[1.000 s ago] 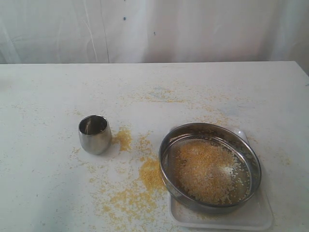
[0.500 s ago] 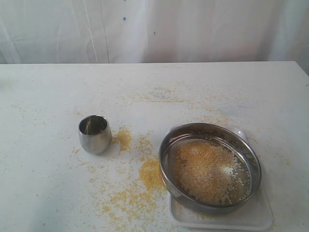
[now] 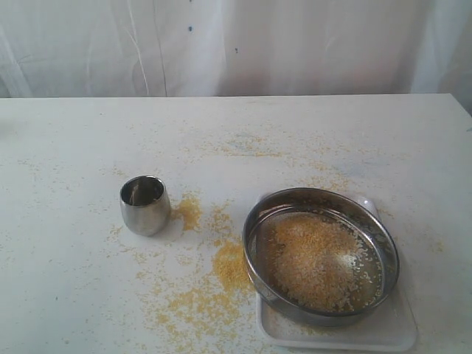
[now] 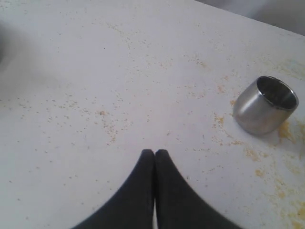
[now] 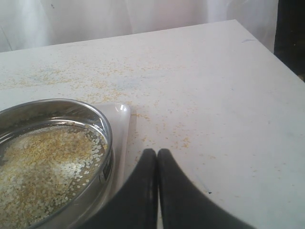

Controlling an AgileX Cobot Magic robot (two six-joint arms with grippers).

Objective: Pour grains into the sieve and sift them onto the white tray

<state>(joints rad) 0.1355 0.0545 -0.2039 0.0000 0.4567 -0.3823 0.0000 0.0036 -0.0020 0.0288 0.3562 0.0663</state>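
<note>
The left gripper (image 4: 155, 151) hangs clenched and empty over the table (image 3: 74, 295), apart from the upright steel cup (image 3: 144, 204), with spilled meal (image 3: 230, 265) between cup and sieve (image 3: 310, 315). The sieve sits on the white tray (image 3: 383, 333) with the grains (image 3: 313, 258) spread over its mesh, so pouring looks done and sifting is the step in hand. The right gripper (image 5: 157, 151), clenched on nothing near the tray, would need to open, take the sieve's rim and shake it level.

shiny steel sieve (image 3: 321, 254) (fine mesh), matt table (image 3: 88, 133)
</note>
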